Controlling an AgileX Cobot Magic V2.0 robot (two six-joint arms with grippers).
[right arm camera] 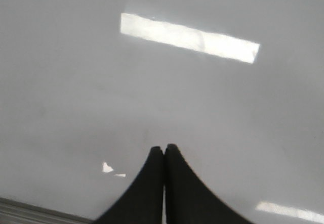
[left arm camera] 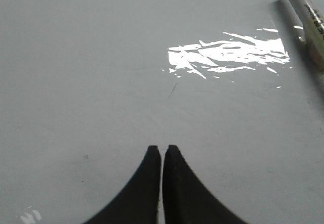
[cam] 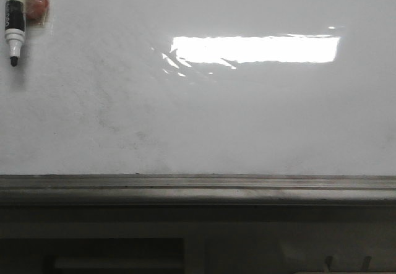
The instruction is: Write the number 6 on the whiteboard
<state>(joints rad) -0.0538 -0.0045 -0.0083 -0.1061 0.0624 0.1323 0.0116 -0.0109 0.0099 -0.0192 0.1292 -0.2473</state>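
The whiteboard [cam: 247, 119] fills the front view, glossy white-grey with faint smudges and a bright glare. No number 6 shows on it. A black-tipped marker [cam: 14, 23] lies at its far left top with the cap off, beside a red thing [cam: 36, 5]. The marker also shows in the left wrist view [left arm camera: 309, 14]. My left gripper [left arm camera: 162, 147] is shut and empty over bare board [left arm camera: 101, 82], well away from the marker. My right gripper [right arm camera: 164, 147] is shut and empty over bare board [right arm camera: 76, 82]. Neither gripper shows in the front view.
A grey metal ledge [cam: 198, 187] runs along the board's lower edge; a corner of it shows in the right wrist view [right arm camera: 30, 210]. A short thin dark stroke [left arm camera: 172, 90] marks the board in the left wrist view. Dark furniture lies below the ledge.
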